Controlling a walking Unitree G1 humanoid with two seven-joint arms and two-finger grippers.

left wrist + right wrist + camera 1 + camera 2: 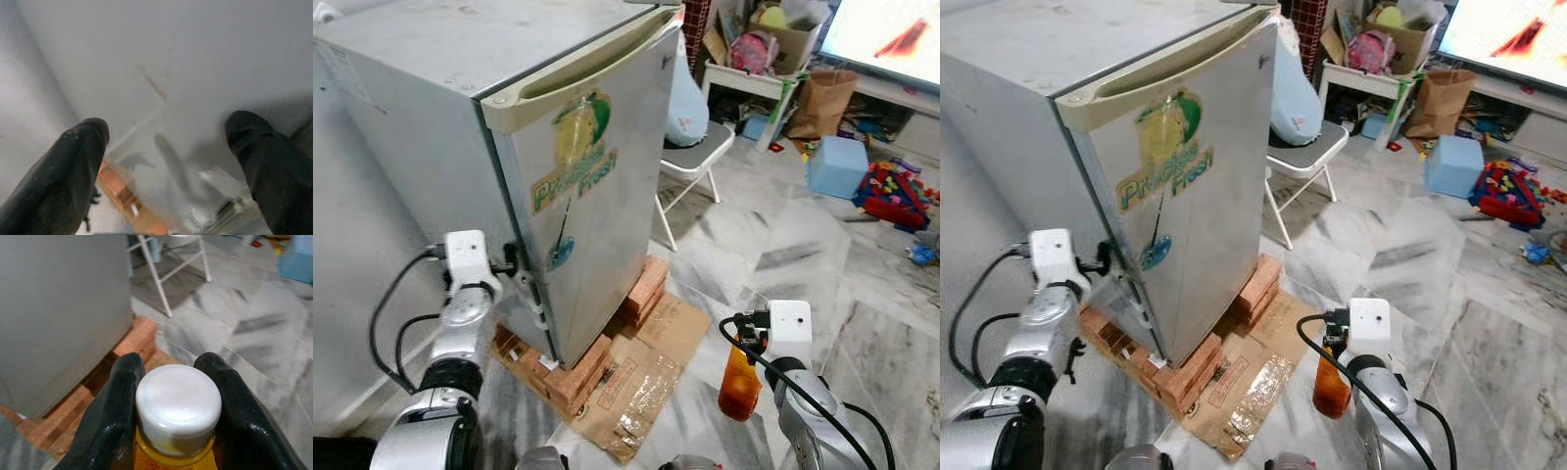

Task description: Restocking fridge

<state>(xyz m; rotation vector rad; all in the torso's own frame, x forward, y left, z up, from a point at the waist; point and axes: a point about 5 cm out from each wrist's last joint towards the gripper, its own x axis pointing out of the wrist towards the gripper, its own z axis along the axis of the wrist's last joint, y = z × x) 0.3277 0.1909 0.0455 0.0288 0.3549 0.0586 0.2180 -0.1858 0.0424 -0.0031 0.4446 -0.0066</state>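
Note:
A small grey fridge with a fruit sticker stands with its door closed, raised on bricks. My left gripper is at the fridge's lower corner, at the door's edge, with its fingers spread open against the grey side. My right gripper hangs low to the right of the fridge, shut on an orange bottle. The bottle's white cap sits between the two black fingers.
Flattened cardboard lies under the bricks on the marble floor. A white folding chair with a pale blue bag stands behind the fridge. Farther right are a blue box, toys and a paper bag. A wall is close on the left.

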